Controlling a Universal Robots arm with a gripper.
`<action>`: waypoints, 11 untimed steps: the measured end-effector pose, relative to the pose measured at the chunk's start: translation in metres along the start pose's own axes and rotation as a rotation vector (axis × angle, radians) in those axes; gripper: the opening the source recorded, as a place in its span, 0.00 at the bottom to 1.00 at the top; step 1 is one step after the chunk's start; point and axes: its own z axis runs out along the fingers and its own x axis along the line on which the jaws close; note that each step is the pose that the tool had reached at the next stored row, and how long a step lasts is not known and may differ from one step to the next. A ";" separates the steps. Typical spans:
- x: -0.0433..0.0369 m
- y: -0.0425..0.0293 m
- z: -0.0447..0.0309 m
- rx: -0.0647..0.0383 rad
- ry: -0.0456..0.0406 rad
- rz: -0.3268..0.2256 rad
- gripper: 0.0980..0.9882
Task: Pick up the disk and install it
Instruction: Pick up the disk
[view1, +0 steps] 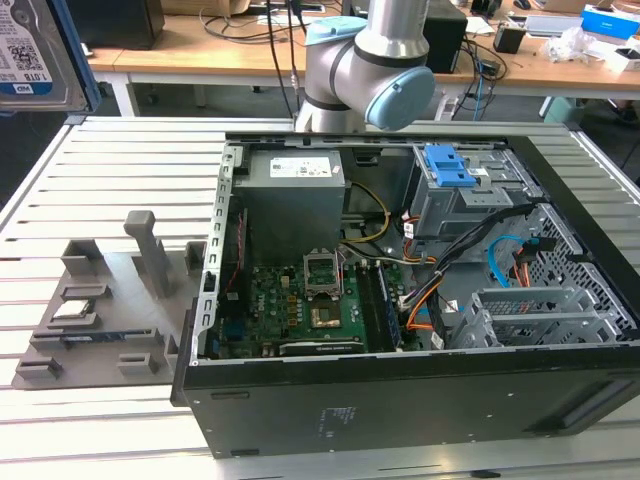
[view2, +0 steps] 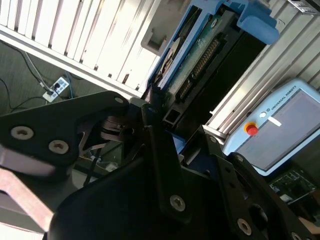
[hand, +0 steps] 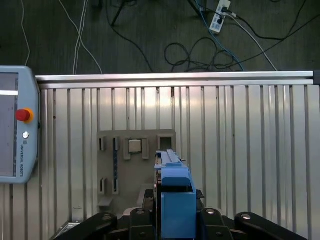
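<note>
one gripper (hand: 175, 215) is pressed shut on the disk (hand: 172, 175), its black fingers (view2: 160, 160) clamping the blue bracket from both sides. the disk sticks out past the fingertips, held up clear of the table (hand: 250, 150), and its green circuit board shows in the second wrist view. below the gripper, on the slatted table, lies a grey fixture (hand: 135, 170) with a chip (hand: 135, 146) sitting in one pocket. a pendant (hand: 15, 125) lies off to one side of the gripper. the open case (view1: 400, 400) stands well apart from the gripper, toward the exterior view's right, with a blue latch (view1: 447, 165) on its grey bay. the arm (view1: 365, 60) rises behind the case.
</note>
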 end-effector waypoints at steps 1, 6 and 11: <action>0.0000 0.0000 -0.0015 0.000 0.0000 0.000 0.30; 0.0003 0.0002 -0.0158 0.000 0.0000 0.000 0.30; 0.0007 0.0006 -0.0348 0.000 0.0000 0.000 0.30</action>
